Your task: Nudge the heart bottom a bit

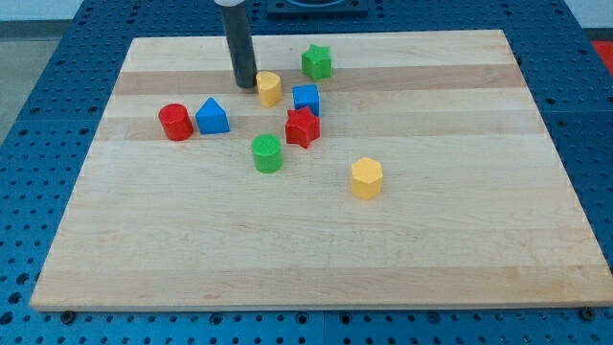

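Observation:
The yellow heart block [269, 88] sits near the top middle of the wooden board [316, 259]. My tip [245, 84] rests on the board just left of the heart, almost touching its upper left side. The rod rises straight up out of the view's top.
A green star [317, 61] lies up and right of the heart. A blue cube [306, 98] and a red star [303, 126] sit right and below it. A green cylinder [267, 152], a blue triangle [212, 117], a red cylinder [175, 122] and a yellow hexagon [366, 178] lie around.

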